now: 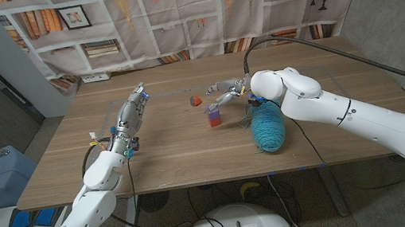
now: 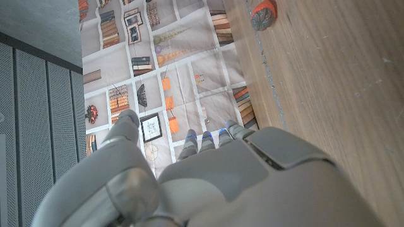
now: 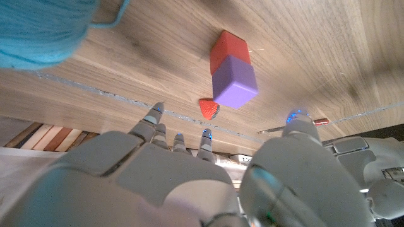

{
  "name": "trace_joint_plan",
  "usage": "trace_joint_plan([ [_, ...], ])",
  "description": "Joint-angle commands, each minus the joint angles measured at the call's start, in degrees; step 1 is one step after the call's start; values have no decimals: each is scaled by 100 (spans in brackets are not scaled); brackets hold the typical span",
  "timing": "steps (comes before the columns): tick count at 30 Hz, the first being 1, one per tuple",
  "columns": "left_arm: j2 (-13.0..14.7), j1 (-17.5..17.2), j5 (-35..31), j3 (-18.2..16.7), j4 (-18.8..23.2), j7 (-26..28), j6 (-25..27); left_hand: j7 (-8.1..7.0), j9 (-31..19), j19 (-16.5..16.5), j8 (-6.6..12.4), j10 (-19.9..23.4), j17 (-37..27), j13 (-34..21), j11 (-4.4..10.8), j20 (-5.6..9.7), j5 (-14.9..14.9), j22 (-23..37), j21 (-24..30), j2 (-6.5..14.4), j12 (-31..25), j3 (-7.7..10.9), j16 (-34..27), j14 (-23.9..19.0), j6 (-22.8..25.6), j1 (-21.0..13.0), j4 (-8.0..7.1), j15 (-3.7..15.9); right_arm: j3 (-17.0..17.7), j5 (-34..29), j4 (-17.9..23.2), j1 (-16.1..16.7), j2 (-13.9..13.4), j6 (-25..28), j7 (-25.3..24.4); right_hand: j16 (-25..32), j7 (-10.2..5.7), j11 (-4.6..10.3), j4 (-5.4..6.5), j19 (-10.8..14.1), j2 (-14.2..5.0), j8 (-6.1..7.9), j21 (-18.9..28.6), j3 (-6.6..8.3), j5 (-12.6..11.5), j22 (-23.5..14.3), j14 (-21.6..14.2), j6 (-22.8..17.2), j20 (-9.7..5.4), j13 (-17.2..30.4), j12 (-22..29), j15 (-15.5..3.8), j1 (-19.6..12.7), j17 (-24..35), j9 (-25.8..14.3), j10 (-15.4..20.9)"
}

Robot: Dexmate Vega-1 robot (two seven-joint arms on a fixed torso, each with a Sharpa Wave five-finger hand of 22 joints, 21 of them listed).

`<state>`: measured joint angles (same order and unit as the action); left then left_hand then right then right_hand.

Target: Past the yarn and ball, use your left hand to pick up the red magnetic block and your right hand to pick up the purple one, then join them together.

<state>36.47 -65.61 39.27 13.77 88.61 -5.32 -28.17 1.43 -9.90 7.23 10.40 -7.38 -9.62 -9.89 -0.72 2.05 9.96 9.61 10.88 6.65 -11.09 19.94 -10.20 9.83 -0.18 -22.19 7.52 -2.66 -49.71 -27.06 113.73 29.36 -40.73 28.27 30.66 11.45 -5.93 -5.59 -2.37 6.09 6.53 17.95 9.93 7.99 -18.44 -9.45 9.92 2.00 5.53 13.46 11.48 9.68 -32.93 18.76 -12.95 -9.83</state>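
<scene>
Head view: the red magnetic block [image 1: 214,120] and the purple magnetic block [image 1: 213,110] are seen joined near the table [image 1: 168,155] centre, purple on top. The right hand [image 1: 225,90] is held just behind them, fingers spread, nothing gripped. The left hand [image 1: 129,116] is raised well to their left, fingers extended and empty. The blue yarn [image 1: 268,128] is partly covered by the right arm. No legible writing is visible. The small red-orange object [image 1: 195,99] is a toy strawberry.
</scene>
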Motion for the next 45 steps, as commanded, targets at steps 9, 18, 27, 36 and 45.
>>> trace_joint_plan([
  [9, -72, 100, -26, -40, -330, -54, -246, 9, 2, -83, 20, 89, 5, 3, 86, -7, 31, 0, 6, 79, -16, 7, -6, 42, 72, 0, 36, 22, 1041, 1528, -122, 762, -370, -787, -1356, 54, -63, 184, 58, 29, -110, -128, 70, -51, -52, -19, 26, 51, -138, -22, 54, -250, 147, -18, 87, 1],
  [18, -111, 187, -99, 9, -401, 6, -225, -15, 2, -91, 7, 88, 5, 3, 86, -10, 32, 0, 1, 94, -5, 16, -4, 26, 60, 18, 43, 24, 1523, 2190, -183, 1188, -502, -1145, -2042, 67, -158, 583, 61, 91, -169, -297, 82, -96, -43, -10, -80, 32, -313, -133, 98, -586, 233, -139, 204, 262],
  [27, -117, 311, -209, 43, -549, 17, -269, -33, 3, -69, -3, 54, 6, 3, 102, 12, 34, 1, -13, 113, 15, 25, 6, 38, 45, 38, 44, 28, 1881, 2795, -309, 1491, -531, -1440, -2531, 78, -173, 652, 87, 103, -213, -321, 79, -121, -21, -8, -152, -107, -388, -188, 109, -653, 311, -202, 238, 400],
  [36, -100, 512, -274, 161, -752, -127, -218, -25, 2, -10, -34, -39, -17, 4, 87, -9, 49, 7, -32, 253, 51, 56, 14, 105, -58, 169, -54, -8, 2215, 3421, -463, 1820, -544, -1811, -2894, 109, -129, 625, 190, 111, -394, -378, 72, -137, 59, -6, -277, -274, -479, -252, 144, -769, 504, -277, 268, 685],
  [45, -267, 698, -318, 241, -973, -95, -322, -9, 3, 12, -30, -47, -26, 5, 90, -9, 56, 9, -32, 292, 48, 67, 4, 112, -81, 272, -121, 11, 2467, 3890, -722, 2087, -507, -2256, -3209, 108, -72, 651, 226, 105, -526, -380, 66, -129, 152, -4, -335, -510, -539, -287, 130, -822, 588, -348, 279, 816],
])
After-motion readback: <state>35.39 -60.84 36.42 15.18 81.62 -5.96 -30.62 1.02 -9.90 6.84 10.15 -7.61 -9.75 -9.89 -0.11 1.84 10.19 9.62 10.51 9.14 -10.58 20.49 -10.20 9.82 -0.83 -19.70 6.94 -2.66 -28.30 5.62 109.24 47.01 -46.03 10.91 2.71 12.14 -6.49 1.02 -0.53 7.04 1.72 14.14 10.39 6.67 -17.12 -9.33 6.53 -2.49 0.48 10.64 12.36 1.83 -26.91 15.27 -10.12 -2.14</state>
